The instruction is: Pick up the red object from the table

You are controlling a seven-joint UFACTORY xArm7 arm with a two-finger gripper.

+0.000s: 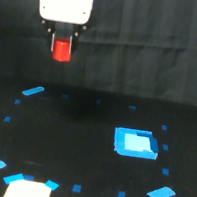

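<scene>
End effector (63,44): clamped on red cylinder (62,51) | Location: raised well clear of black counter (79,149) | Risk: slippage from shallow fingertip grip, cylinder hanging below fingers; drop and roll likely.

The red object (63,50) is a small, bright red-orange stubby block, standing upright, its exact shape blurred. It sits between the fingers of the gripper (63,45), held well above the tabletop (79,149), near the upper part of the exterior view's left. The tabletop is a wide, flat black surface carrying scattered small blue tape marks, a larger blue square patch toward the exterior view's right, and a pale rectangle at the lower edge.
</scene>
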